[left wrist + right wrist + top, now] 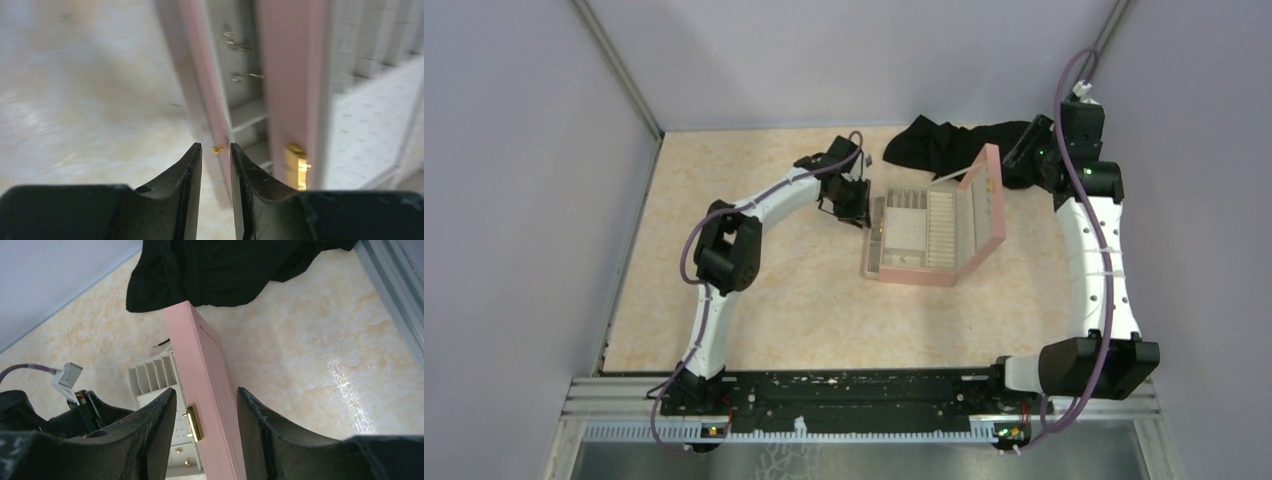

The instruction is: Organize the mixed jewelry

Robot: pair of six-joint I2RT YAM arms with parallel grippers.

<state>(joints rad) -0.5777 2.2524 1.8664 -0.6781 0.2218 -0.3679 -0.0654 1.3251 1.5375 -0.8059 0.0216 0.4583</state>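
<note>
The left hand (pixel 216 146) is hanging low over the bench (pixel 804 300), right against the left side of the open pink box (pixel 924 240). Its fingers are standing narrowly apart, with a thin gap showing between the tips. A gold speck (pixel 217 149) is showing in that gap, just past the tips and close to the box's pink outer wall. It is looking smaller than the gap, and the fingers are not pressing on it.

More of the jewelry (pixel 239 46) is lying inside the box, as silvery pieces in the narrow grey compartment along that wall. A second piece is sitting a little nearer the camera in the same strip. In the right wrist view, two more gold specks (pixel 181 456) are glinting on the pale tray floor at the bottom edge.

The right hand (pixel 206 390) is hovering at the far right of the bench, beyond the box, with its fingers spread wide and gripping nothing. The upright lid (pixel 200 360) is appearing between them, well beyond the tips, with its gold clasp (pixel 192 422) facing the camera. A black cloth (pixel 944 145) is lying crumpled on the bench behind the box, near the back wall.
</note>
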